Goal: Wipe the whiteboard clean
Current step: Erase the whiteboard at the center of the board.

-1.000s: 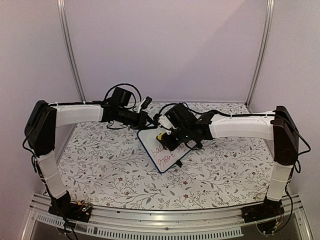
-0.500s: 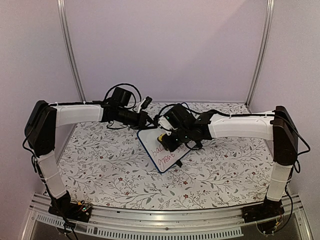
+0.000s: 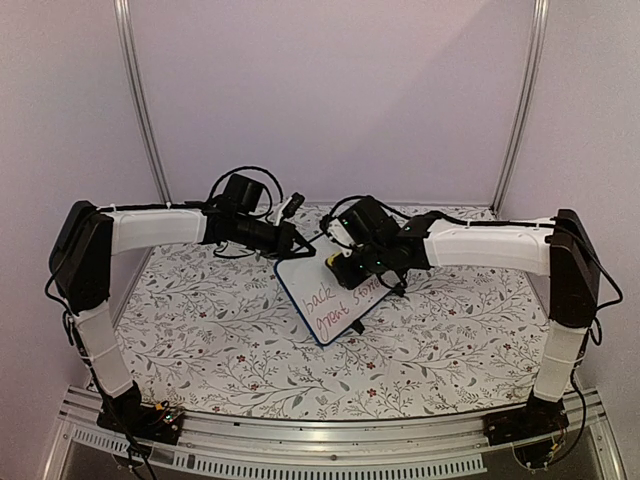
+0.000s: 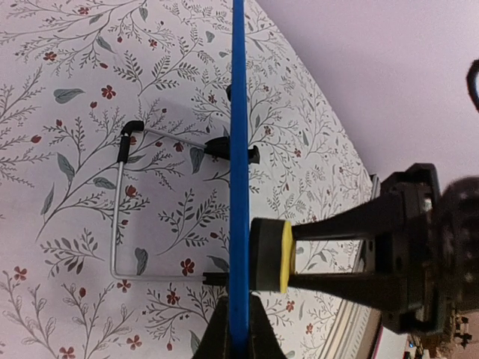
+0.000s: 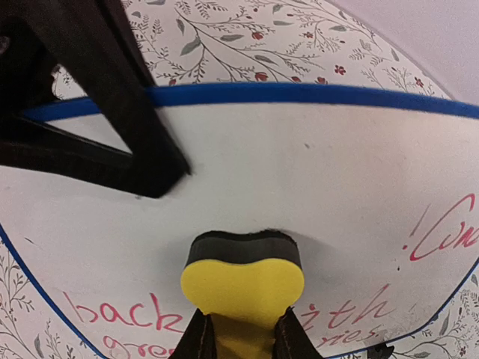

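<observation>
whiteboard at table ctr, tilted on wire stand, face up/near, long axis L-near to R-far; L gripper pinches its far-left edge, R gripper clamps yellow eraser against board face.

The left tool pinches the edge-on whiteboard, a yellow eraser touching its right face.

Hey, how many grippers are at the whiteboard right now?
2. The left gripper clamps the whiteboard by its blue rim. The right gripper holds a yellow eraser pressed against the board's written face.
</observation>
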Motion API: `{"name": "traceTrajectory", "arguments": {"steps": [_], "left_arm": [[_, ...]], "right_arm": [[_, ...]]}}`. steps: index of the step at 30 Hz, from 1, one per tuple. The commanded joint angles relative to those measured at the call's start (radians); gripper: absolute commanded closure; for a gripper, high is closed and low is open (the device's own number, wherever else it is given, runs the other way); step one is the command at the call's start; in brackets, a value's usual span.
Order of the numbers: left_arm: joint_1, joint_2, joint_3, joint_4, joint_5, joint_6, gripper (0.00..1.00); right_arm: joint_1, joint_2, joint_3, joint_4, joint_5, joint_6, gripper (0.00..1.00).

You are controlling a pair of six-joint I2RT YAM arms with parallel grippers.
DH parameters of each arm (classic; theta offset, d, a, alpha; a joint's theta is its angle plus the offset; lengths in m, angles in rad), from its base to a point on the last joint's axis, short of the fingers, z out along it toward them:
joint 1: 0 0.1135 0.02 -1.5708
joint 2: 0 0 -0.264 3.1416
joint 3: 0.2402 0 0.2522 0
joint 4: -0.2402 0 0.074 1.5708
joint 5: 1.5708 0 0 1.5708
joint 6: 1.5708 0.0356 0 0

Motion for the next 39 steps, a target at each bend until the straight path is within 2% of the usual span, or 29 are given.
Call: {"name": "traceTrajectory", "arguments": {"steps": [1,5,12,33,39], "left_arm": [[-0.023,0.006,0.002,-0.042,-0.013,0.057,1.00],[-0.023,0.008,0.001,-0.040,-0.009,0.055,1.00],[-0.024,0.006,-0.001,-0.040,-0.015,0.058,1.00],[-0.024,0.011,0.001,-0.041,-0.008,0.057,1.00],[-0.024,0.010,0.002,-0.044,-0.010,0.059,1.00]], "right_arm": [[-0.087,-0.098,-0.123,0.028,-0.022,0.038,0.83],[-0.141,-0.140,-0.171,0.050,-0.039,0.070,0.83],[-0.195,-0.108,-0.146,0.072,-0.070,0.114,0.84],[-0.214,0.044,0.065,0.075,-0.048,0.112,0.84],[-0.214,0.039,0.036,0.047,-0.083,0.111,0.84]]}}
